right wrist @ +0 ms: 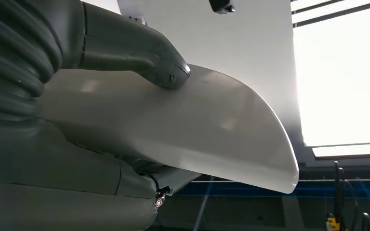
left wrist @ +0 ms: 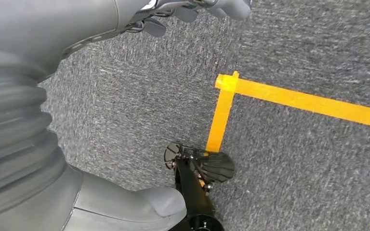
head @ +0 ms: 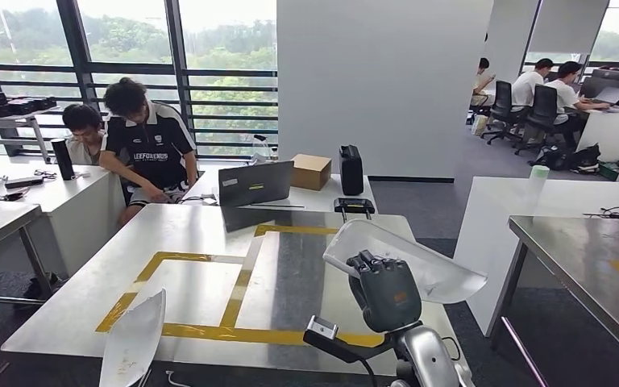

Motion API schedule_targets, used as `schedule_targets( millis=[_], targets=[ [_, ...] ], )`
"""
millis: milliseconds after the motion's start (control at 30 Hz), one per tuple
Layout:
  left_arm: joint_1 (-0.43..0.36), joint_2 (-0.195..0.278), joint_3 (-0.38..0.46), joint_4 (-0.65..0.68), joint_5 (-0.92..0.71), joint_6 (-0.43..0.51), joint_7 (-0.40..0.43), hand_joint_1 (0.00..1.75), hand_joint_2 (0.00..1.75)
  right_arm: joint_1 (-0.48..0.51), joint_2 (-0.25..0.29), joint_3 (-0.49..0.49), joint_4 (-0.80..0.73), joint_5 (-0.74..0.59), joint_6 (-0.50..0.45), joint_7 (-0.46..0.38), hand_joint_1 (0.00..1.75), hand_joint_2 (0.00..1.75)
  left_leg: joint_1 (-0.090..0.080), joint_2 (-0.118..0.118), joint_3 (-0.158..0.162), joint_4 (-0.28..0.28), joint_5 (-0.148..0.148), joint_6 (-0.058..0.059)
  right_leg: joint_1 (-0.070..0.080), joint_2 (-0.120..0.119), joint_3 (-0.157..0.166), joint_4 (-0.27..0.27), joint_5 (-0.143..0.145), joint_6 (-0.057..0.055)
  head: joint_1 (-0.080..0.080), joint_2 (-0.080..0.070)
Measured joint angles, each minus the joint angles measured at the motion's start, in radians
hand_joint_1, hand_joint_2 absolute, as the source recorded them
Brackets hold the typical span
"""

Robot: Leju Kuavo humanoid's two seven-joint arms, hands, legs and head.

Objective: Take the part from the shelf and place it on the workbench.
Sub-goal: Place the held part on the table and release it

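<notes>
My right hand (head: 384,290) grips a white curved panel part (head: 419,258) and holds it above the near right side of the steel workbench (head: 201,234), which is marked with yellow tape. In the right wrist view the thumb (right wrist: 144,53) presses on the part (right wrist: 212,130) from one side, with the darker fingers under it. A second white curved part (head: 133,339) lies at the workbench's near left edge. My left hand (left wrist: 38,120) hangs over grey carpet, its fingers (left wrist: 192,9) apart from the thumb and holding nothing.
A laptop (head: 255,184), a cardboard box (head: 311,171) and a black canister (head: 351,170) stand at the bench's far end. Two people (head: 141,145) sit at the far left. A second steel table (head: 596,258) and a white desk (head: 524,201) stand on the right.
</notes>
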Motion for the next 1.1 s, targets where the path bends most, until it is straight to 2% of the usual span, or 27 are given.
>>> schedule_targets(
  millis=[33, 67, 100, 133, 233, 300, 367, 400, 433, 467, 533, 567, 600, 700, 767, 800, 867, 900, 967, 1067, 1100],
  targets=[
    [0.0, 0.0, 0.0, 0.0, 0.0, 0.0, 0.0, 0.0, 1.75, -0.004, 0.001, -0.001, 0.005, 0.0, 0.0, 0.0, 1.75, 1.75, -0.002, -0.001, 0.004, 0.001, -0.004, -0.004, 0.002, 0.0, 0.031, -0.07, 0.029, -0.003, 0.0, 0.0],
    [-0.001, 0.0, 0.0, 0.0, 0.0, 0.0, 0.0, 0.0, 1.75, -0.007, 0.003, -0.002, 0.009, 0.0, 0.0, 0.0, 1.75, 1.75, -0.003, -0.002, 0.006, 0.0, -0.007, -0.009, 0.004, 0.0, 0.055, -0.12, 0.045, -0.007, -0.001, 0.0],
    [-0.001, 0.0, 0.0, 0.0, 0.0, 0.0, 0.0, 0.0, 1.75, -0.01, 0.005, -0.002, 0.013, 0.0, 0.0, 0.0, 1.75, 1.75, -0.004, -0.002, 0.007, 0.0, -0.009, -0.015, 0.007, 0.001, 0.068, -0.148, 0.048, -0.01, -0.001, 0.0],
    [-0.002, 0.0, 0.0, 0.0, 0.0, 0.0, 0.0, 0.0, 1.75, -0.012, 0.007, -0.003, 0.017, 0.0, 0.0, 0.0, 1.75, 1.75, -0.004, -0.002, 0.008, -0.002, -0.01, -0.022, 0.011, 0.001, 0.072, -0.153, 0.043, -0.014, -0.002, 0.0],
    [-0.002, -0.001, 0.0, 0.0, 0.0, -0.001, 0.0, 0.0, 1.75, -0.019, 0.012, -0.005, 0.025, 0.0, 0.0, 0.0, 1.75, 1.75, -0.001, 0.0, 0.005, 0.01, -0.022, -0.039, 0.007, 0.003, 0.082, -0.164, 0.043, -0.031, -0.002, 0.0],
    [-0.003, -0.001, 0.0, 0.0, -0.001, -0.002, 0.0, 0.0, 1.75, -0.034, 0.021, -0.006, 0.042, -0.001, 0.004, -0.002, 1.75, 1.75, 0.0, 0.002, -0.038, 0.093, -0.06, -0.047, 0.003, 0.003, 0.092, -0.17, 0.042, -0.042, -0.002, 0.0],
    [-0.004, -0.002, 0.0, 0.0, -0.001, -0.002, 0.0, 0.0, 1.75, -0.05, 0.03, -0.007, 0.072, -0.005, 0.01, -0.01, 1.75, 1.75, 0.0, 0.003, -0.11, 0.222, -0.104, -0.051, 0.004, 0.003, 0.098, -0.17, 0.036, -0.049, -0.002, 0.0],
    [-0.004, -0.002, 0.0, 0.0, -0.001, -0.002, 0.001, 0.0, 1.75, -0.055, 0.035, -0.008, 0.09, -0.009, 0.013, -0.016, 1.75, 1.75, 0.0, 0.004, -0.137, 0.263, -0.109, -0.053, 0.005, 0.003, 0.102, -0.169, 0.033, -0.05, -0.002, 0.0],
    [-0.004, -0.002, 0.0, 0.0, -0.002, -0.002, 0.001, 0.0, 1.75, -0.06, 0.04, -0.009, 0.109, -0.015, 0.016, -0.025, 1.75, 1.75, 0.0, 0.004, -0.147, 0.269, -0.095, -0.053, 0.005, 0.003, 0.106, -0.169, 0.029, -0.05, -0.002, 0.0],
    [-0.004, -0.002, 0.0, 0.0, -0.002, -0.002, 0.001, 0.0, 1.75, -0.068, 0.046, -0.011, 0.129, -0.021, 0.019, -0.033, 1.75, 1.75, 0.0, 0.004, -0.137, 0.236, -0.063, -0.052, 0.004, 0.003, 0.11, -0.167, 0.025, -0.048, -0.002, 0.0],
    [-0.005, -0.002, 0.0, 0.0, -0.006, -0.002, 0.003, 0.0, 1.75, -0.092, 0.058, -0.014, 0.172, -0.031, 0.025, -0.045, 1.75, 1.75, -0.001, 0.005, -0.084, 0.107, 0.011, -0.048, 0.005, 0.004, 0.118, -0.16, 0.013, -0.041, -0.002, 0.0],
    [-0.007, -0.002, 0.0, 0.0, -0.008, -0.002, 0.004, 0.0, 1.75, -0.107, 0.064, -0.015, 0.194, -0.033, 0.03, -0.049, 1.75, 1.75, -0.002, 0.005, -0.059, 0.053, 0.03, -0.044, 0.007, 0.005, 0.119, -0.156, 0.007, -0.036, -0.001, 0.0],
    [-0.008, -0.002, 0.0, 0.0, -0.011, -0.002, 0.006, 0.0, 1.75, -0.123, 0.07, -0.015, 0.216, -0.035, 0.036, -0.054, 1.75, 1.75, -0.003, 0.005, -0.045, 0.02, 0.036, -0.039, 0.008, 0.005, 0.118, -0.153, 0.003, -0.031, -0.001, 0.0],
    [-0.012, -0.004, -0.001, 0.0, -0.014, -0.002, 0.007, 0.0, 1.75, -0.17, 0.099, -0.014, 0.291, -0.037, 0.044, -0.068, 1.75, 1.75, -0.004, 0.004, -0.037, 0.003, 0.028, -0.021, 0.009, 0.006, 0.116, -0.153, -0.003, -0.016, 0.0, 0.0],
    [-0.015, -0.004, -0.001, 0.0, -0.014, -0.001, 0.008, 0.0, 1.75, -0.2, 0.12, -0.014, 0.338, -0.038, 0.044, -0.074, 1.75, 1.75, -0.002, 0.005, -0.03, -0.002, 0.026, -0.009, 0.007, 0.004, 0.098, -0.116, -0.024, -0.007, 0.0, 0.0],
    [-0.016, -0.004, -0.001, 0.0, -0.014, -0.001, 0.008, 0.0, 1.75, -0.212, 0.128, -0.013, 0.357, -0.038, 0.044, -0.076, 1.75, 1.75, -0.001, 0.005, -0.027, -0.004, 0.024, -0.003, 0.005, 0.004, 0.073, -0.067, -0.046, -0.003, 0.0, 0.0],
    [-0.017, -0.004, -0.001, 0.0, -0.014, 0.0, 0.008, 0.0, 1.75, -0.226, 0.143, -0.01, 0.394, -0.039, 0.042, -0.083, 1.75, 1.75, -0.002, 0.005, -0.021, -0.003, 0.018, 0.003, 0.004, 0.003, -0.002, 0.066, -0.091, 0.002, 0.001, 0.0],
    [-0.017, -0.004, -0.001, 0.0, -0.014, 0.0, 0.008, 0.0, 1.75, -0.228, 0.15, -0.009, 0.409, -0.04, 0.041, -0.086, 1.75, 1.75, -0.002, 0.004, -0.018, -0.003, 0.014, 0.005, 0.003, 0.003, -0.035, 0.114, -0.098, 0.003, 0.001, 0.0],
    [-0.016, -0.004, -0.001, 0.0, -0.014, 0.0, 0.008, 0.0, 1.75, -0.228, 0.157, -0.007, 0.428, -0.042, 0.04, -0.089, 1.75, 1.75, -0.002, 0.002, -0.012, -0.003, 0.009, 0.005, 0.002, 0.003, -0.065, 0.148, -0.089, 0.004, 0.001, 0.0],
    [-0.015, -0.004, -0.001, 0.0, -0.014, 0.0, 0.008, 0.0, 1.75, -0.228, 0.16, -0.006, 0.433, -0.042, 0.039, -0.089, 1.75, 1.75, -0.002, 0.001, -0.01, -0.003, 0.007, 0.004, 0.001, 0.003, -0.064, 0.133, -0.072, 0.003, 0.001, 0.0],
    [-0.014, -0.005, -0.001, 0.0, -0.014, 0.0, 0.008, 0.0, 1.75, -0.228, 0.161, -0.006, 0.435, -0.042, 0.039, -0.089, 1.75, 1.75, -0.002, 0.001, -0.007, -0.003, 0.005, 0.004, 0.001, 0.003, -0.056, 0.112, -0.056, 0.002, 0.001, 0.0]
  ],
)
